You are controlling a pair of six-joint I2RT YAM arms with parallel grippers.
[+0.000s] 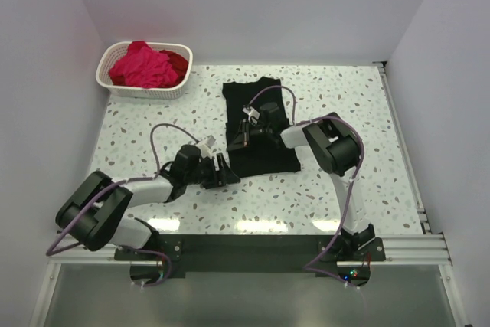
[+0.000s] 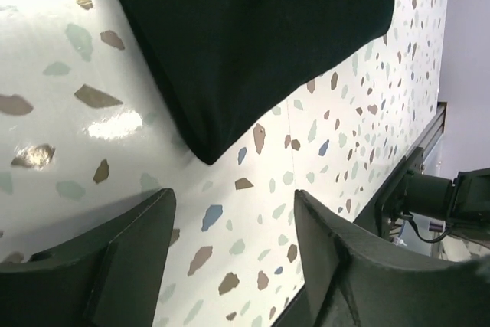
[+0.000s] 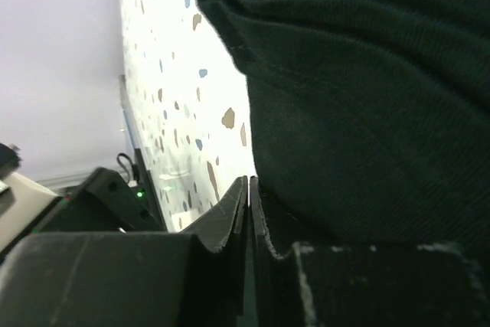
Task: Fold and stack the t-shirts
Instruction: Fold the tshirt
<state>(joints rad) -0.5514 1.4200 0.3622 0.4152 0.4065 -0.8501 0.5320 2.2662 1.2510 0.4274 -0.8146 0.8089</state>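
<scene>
The black t-shirt (image 1: pixel 264 132) lies folded in a long strip at the table's middle. It fills the top of the left wrist view (image 2: pixel 253 36) and the right of the right wrist view (image 3: pixel 367 97). My left gripper (image 1: pixel 224 174) is open and empty, low over the table just short of the shirt's near left corner; in its own view (image 2: pixel 233 212) bare table shows between the fingers. My right gripper (image 1: pixel 239 137) is at the shirt's left edge; its fingers (image 3: pixel 248 181) are pressed together, with the cloth beside them. A magenta-pink shirt (image 1: pixel 142 67) and a deep red shirt (image 1: pixel 178 63) lie bunched in the basket.
The white lattice basket (image 1: pixel 107 74) stands at the far left corner of the speckled table (image 1: pixel 344 105). White walls close in the left, back and right. A metal rail (image 1: pixel 406 246) runs along the near edge by the arm bases.
</scene>
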